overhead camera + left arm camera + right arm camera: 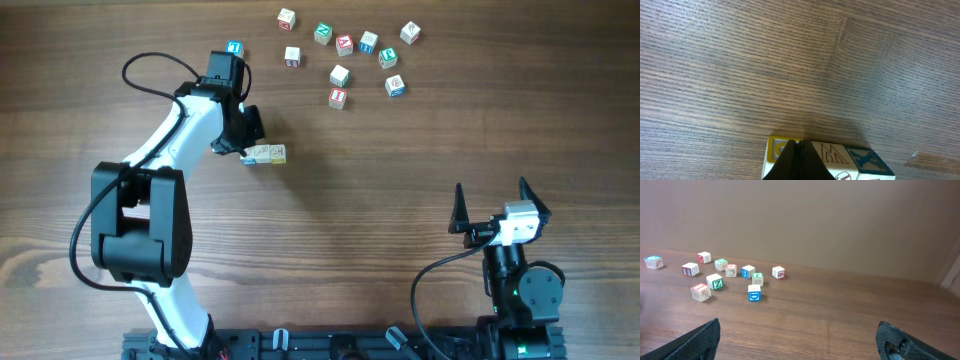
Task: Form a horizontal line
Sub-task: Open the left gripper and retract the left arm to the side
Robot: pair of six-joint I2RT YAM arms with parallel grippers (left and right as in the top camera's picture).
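Observation:
A short row of three pale cubes (266, 154) lies left to right on the table, touching side by side. In the left wrist view the row (840, 155) shows a yellow-framed face, an orange M and a blue X. My left gripper (248, 143) hangs over the row's left end. Its fingers (800, 150) are pressed together with nothing between them, tips over the seam between the yellow cube and the M cube. My right gripper (492, 212) is open and empty at the near right, fingers wide apart in the right wrist view (800, 345).
Several loose letter cubes (344, 43) lie scattered at the far middle, also in the right wrist view (731, 270). A single blue-faced cube (234, 48) sits by the left arm's wrist. A blue D cube (754, 293) lies nearest the right gripper.

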